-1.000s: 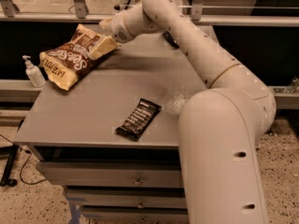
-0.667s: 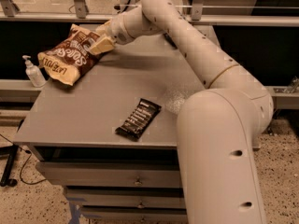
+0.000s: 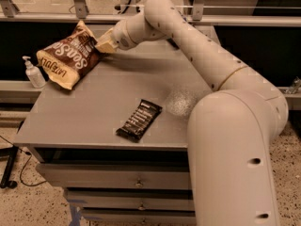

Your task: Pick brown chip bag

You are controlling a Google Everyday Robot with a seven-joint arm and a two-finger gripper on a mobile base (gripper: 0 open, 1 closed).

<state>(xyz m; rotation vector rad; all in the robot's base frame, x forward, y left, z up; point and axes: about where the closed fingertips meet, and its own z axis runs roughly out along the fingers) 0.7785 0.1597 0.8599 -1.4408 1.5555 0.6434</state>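
The brown chip bag [image 3: 71, 56] has a dark brown centre with white lettering and tan ends. It rests tilted on the far left corner of the grey table [image 3: 94, 112]. My gripper [image 3: 104, 43] is at the bag's upper right edge, closing on it. The arm reaches in from the lower right across the table.
A slim black snack bar [image 3: 139, 119] lies near the table's front middle. A hand sanitiser pump bottle [image 3: 33, 72] stands off the left edge. Drawers sit below the tabletop. A railing runs along the back.
The gripper has moved down a little and is closing on the brown chip bag; the bag still rests on the table.
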